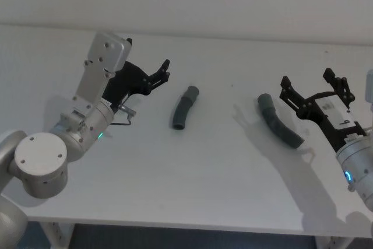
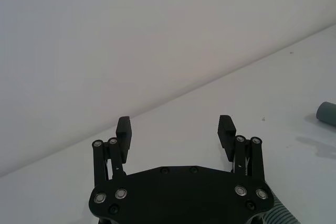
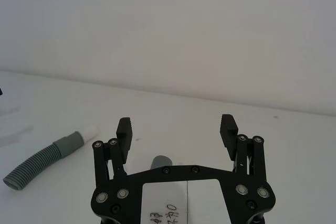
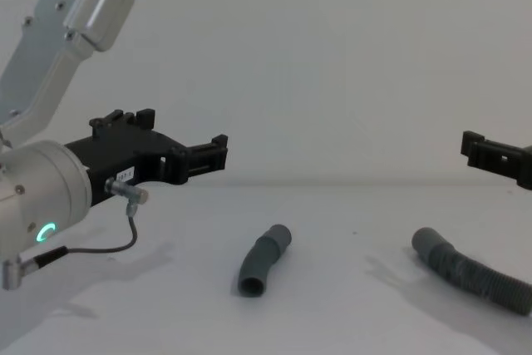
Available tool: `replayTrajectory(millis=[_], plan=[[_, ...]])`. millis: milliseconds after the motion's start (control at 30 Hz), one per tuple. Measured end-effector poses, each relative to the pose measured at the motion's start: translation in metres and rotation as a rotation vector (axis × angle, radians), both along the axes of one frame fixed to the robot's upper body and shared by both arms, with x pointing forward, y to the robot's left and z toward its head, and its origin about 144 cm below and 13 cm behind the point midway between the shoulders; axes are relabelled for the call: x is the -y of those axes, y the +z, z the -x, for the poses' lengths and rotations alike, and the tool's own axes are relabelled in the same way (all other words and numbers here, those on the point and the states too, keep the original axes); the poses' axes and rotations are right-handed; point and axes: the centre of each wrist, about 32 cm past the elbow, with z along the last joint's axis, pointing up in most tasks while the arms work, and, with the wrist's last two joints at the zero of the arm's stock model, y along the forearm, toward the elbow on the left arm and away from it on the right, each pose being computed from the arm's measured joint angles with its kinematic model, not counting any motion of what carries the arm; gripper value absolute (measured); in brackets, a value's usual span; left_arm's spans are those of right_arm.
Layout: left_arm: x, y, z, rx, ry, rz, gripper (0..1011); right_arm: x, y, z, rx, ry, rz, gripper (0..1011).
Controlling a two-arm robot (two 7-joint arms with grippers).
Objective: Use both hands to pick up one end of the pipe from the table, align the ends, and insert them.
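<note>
Jaws spread wide on our left gripper (image 1: pixel 165 71) — empty, held above the table (image 1: pixel 204 173), just left of the short curved hose (image 1: pixel 184 109). Our right gripper (image 1: pixel 308 81) is equally spread and empty, hovering close to the cuffed end of the longer hose (image 1: pixel 280 122). Both pieces lie flat on the white surface — well apart from each other.

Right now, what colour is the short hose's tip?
The tip is white, seen best in the right wrist view.
</note>
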Motion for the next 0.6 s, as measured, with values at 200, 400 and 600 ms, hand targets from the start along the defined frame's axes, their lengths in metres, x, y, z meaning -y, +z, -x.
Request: replayTrajectory(millis=[200, 400, 600], plan=[[-0.001, 0.004, 0.002, -0.018, -0.001, -0.013, 1000, 0.000, 0.000, 0.000, 0.000, 0.000, 0.000, 1001], [-0.002, 0.010, 0.005, -0.064, -0.006, -0.029, 1001, 0.000, 0.000, 0.000, 0.000, 0.000, 0.000, 1001], [-0.003, 0.021, 0.008, -0.135, -0.018, -0.049, 1000, 0.000, 0.000, 0.000, 0.000, 0.000, 0.000, 1001]])
